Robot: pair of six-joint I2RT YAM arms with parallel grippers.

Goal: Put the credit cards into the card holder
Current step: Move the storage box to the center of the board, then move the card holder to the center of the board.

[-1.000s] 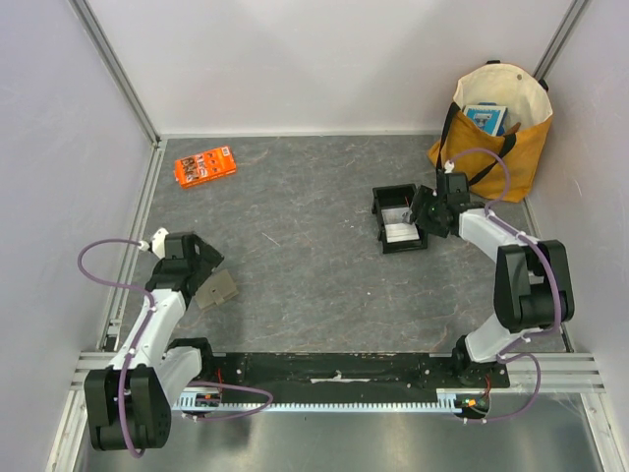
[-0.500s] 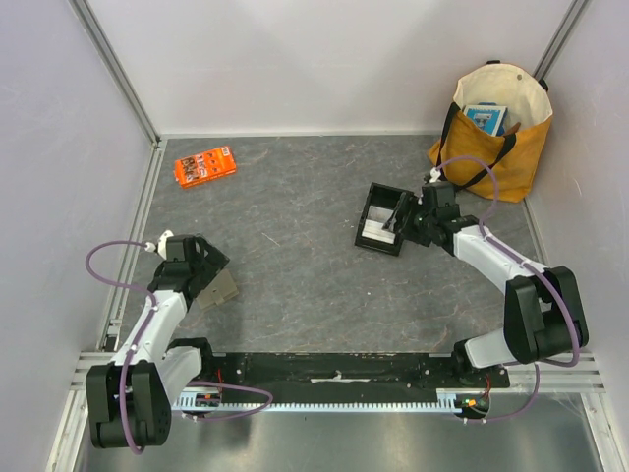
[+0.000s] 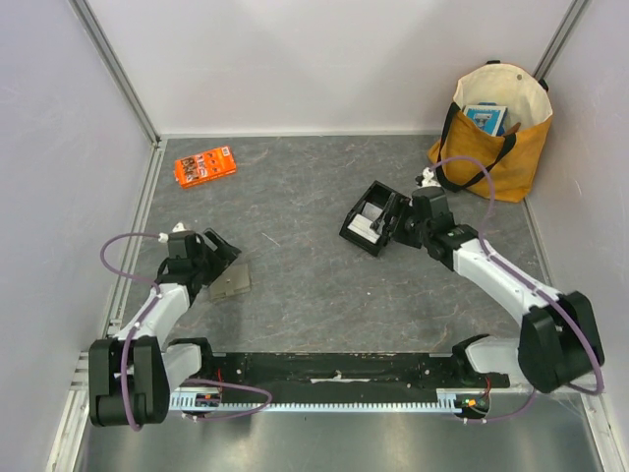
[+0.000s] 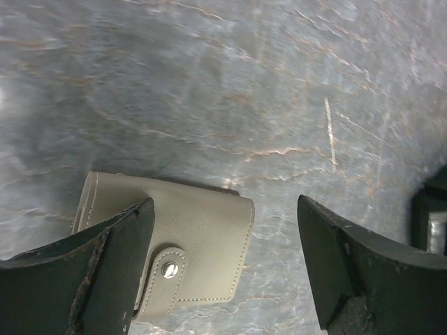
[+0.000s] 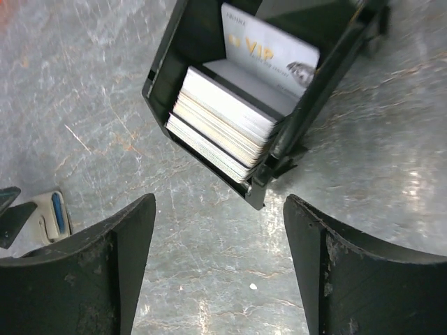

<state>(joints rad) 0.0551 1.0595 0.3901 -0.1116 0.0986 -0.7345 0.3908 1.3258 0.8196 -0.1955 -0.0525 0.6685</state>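
The right pincer [image 5: 220, 209], wide open and empty, is facing the stack of pale plastic credit cards [image 5: 223, 122] just ahead in a black plastic tray [image 5: 159, 73] toward the grey table's [image 3: 295, 197] right edge. The left pincer [image 4: 225, 209], open and empty, is hovering over the flat taupe leather card holder [image 4: 199, 234] near the left edge.

1 high overhead view of table [image 3: 295, 246], 2 close downward wrist views, same table

I log my left gripper [image 4: 223, 202] as black-fingered. The card holder [image 4: 202, 230] is taupe-grey and grained, with pale stitching and a silver snap. The credit cards [image 5: 223, 122] are whitish-grey, one lettered VIP in gold; their tray [image 5: 167, 56] is black. The table [image 4: 209, 84] is grey with rust veins, the packet [image 3: 204, 165] orange, the tote bag [image 3: 496, 133] mustard and cream.
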